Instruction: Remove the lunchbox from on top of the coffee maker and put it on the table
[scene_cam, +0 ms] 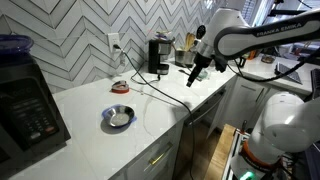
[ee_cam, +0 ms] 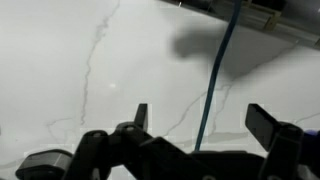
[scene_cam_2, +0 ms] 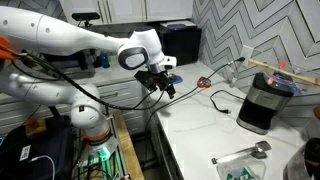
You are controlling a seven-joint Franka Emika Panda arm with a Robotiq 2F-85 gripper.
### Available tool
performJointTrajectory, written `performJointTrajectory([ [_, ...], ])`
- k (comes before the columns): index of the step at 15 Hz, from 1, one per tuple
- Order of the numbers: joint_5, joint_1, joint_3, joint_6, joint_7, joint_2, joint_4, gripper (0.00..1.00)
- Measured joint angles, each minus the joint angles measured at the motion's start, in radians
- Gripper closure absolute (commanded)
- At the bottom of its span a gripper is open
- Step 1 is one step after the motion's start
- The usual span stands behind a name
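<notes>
The small black coffee maker (scene_cam: 157, 58) (scene_cam_2: 260, 108) stands on the white veined table (scene_cam: 90, 110) (scene_cam_2: 205, 125) by the tiled wall. A flat lunchbox (scene_cam_2: 273, 84) lies on top of it. My gripper (scene_cam: 191, 80) (scene_cam_2: 168, 90) hangs over the table's front edge, well short of the coffee maker. In the wrist view its fingers (ee_cam: 200, 115) are spread wide with only a blue cable between them, over bare table (ee_cam: 60, 60). Part of the coffee maker shows at the lower left edge of the wrist view.
A black microwave (scene_cam: 25, 110) (scene_cam_2: 180, 42) stands at one end of the table. A metal bowl (scene_cam: 118, 117), a small red object (scene_cam: 119, 87) (scene_cam_2: 203, 82), a metal utensil (scene_cam_2: 240, 153) and the black power cord (scene_cam_2: 225, 100) lie on the table. A blue cable (ee_cam: 215, 80) crosses the wrist view.
</notes>
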Motion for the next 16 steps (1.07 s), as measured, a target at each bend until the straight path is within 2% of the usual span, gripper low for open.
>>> performJointTrajectory([
  [4,0.001,-0.062,-0.003,0.004,0.120,0.005,0.117,0.00],
  [7,0.013,-0.119,-0.022,-0.004,0.192,0.053,0.245,0.00],
  [10,0.094,-0.128,-0.067,-0.045,0.232,0.160,0.415,0.00],
  [16,0.324,-0.116,-0.121,-0.197,0.307,0.444,0.789,0.00],
])
